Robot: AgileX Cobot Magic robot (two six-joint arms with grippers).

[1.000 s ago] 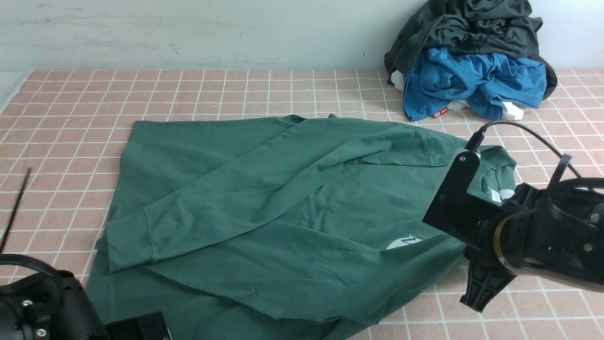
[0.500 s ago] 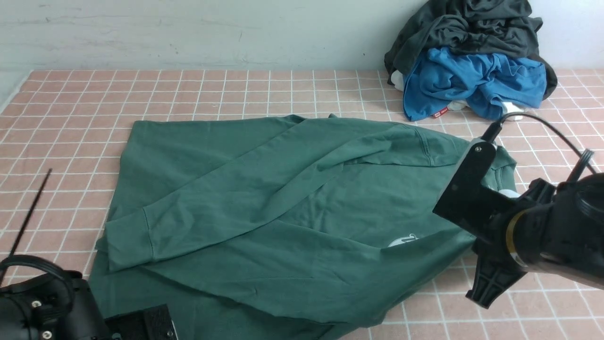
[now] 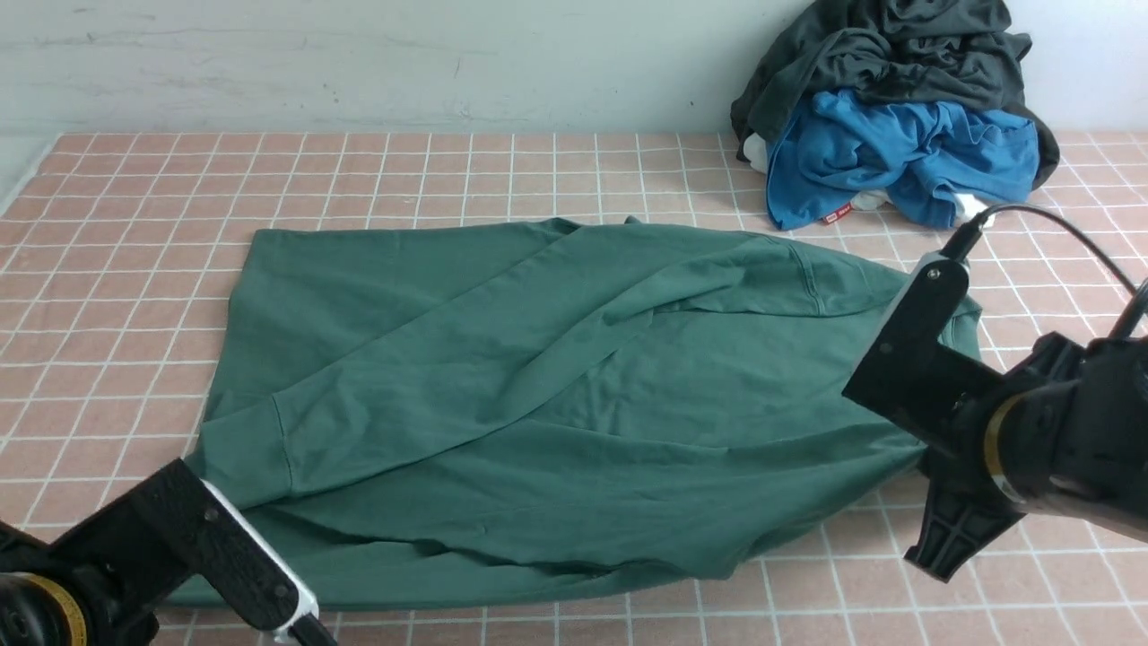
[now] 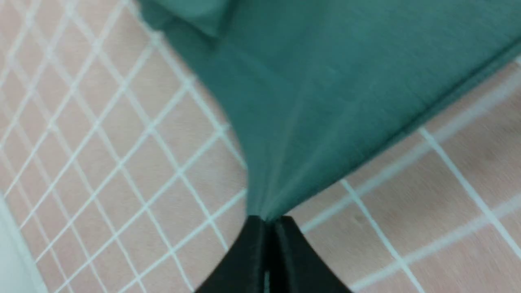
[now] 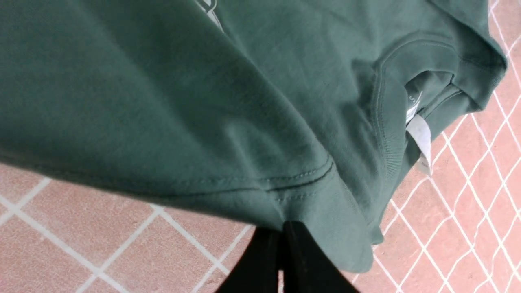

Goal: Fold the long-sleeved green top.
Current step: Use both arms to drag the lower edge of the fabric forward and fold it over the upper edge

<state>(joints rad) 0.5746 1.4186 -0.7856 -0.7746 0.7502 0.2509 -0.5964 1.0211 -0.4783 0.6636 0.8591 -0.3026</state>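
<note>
While closed on the green top (image 3: 538, 377), left tool (image 4: 266, 228) and right tool (image 5: 282, 234); clothes heap (image 3: 897, 117) well apart.

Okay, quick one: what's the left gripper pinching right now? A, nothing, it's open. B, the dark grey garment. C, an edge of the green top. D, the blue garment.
C: in the left wrist view the left gripper is shut on the green top, with the fabric fanning out taut from its closed tips.
</note>
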